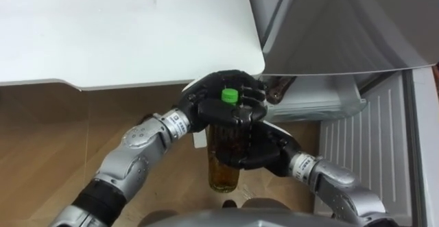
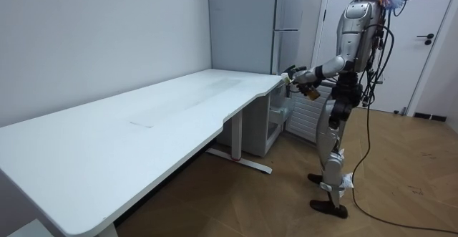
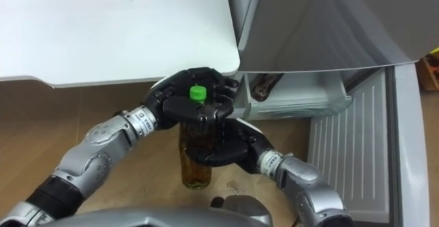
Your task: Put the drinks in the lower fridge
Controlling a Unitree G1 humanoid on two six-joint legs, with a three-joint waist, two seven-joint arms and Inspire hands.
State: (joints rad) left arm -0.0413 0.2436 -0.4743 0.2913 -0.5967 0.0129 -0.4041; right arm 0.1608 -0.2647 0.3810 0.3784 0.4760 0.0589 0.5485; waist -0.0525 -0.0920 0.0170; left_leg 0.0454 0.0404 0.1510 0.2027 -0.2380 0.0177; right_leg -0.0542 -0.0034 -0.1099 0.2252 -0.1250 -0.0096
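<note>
A green-capped drink bottle is held upright off the white table's corner, before the open fridge. Its neck is gripped by the left hand, its body by the right hand.

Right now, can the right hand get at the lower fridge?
Probably yes: the right hand, shut on the bottle with the left hand, is just before the open fridge, door swung aside; nothing lies between.
</note>
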